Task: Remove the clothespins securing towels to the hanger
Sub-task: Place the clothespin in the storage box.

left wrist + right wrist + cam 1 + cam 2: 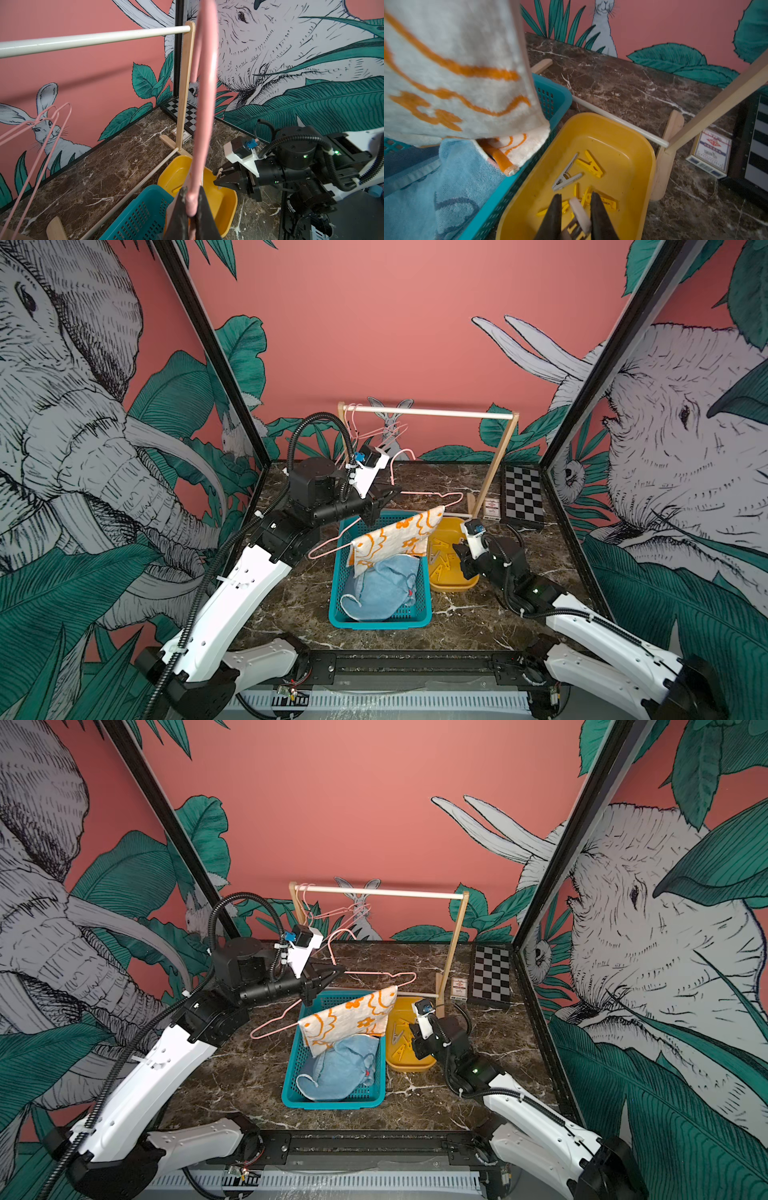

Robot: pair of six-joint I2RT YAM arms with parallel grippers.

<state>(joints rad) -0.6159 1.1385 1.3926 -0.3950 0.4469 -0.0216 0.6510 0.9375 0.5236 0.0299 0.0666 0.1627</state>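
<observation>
right tool (pixel 575 195) pinching pale clothespin (pixel 579 212) over yellow tray (pixel 623 135), prob to drop it w/ other clothespins (pixel 589 164).
left tool (pixel 384 495) clamped on pink hanger (pixel 204 104), dangling cream towel (pixel 395 539) into teal basket (pixel 338 614) onto blue towels (pixel 386 589), likely so it slides off there.

Glossy plastic tub (pixel 623 135), fuzzy cloth towel (pixel 456 52)

Pink hanger (pixel 204 104); cream towel (pixel 399 537), orange flower outlines; light blue towel (pixel 382 593); teal basket (pixel 374 624); yellow tray (pixel 623 135); clothespins (pixel 589 164) yellow, one grey.

Top views look down from front; close wrist views share the tray (pixel 612 143)
</observation>
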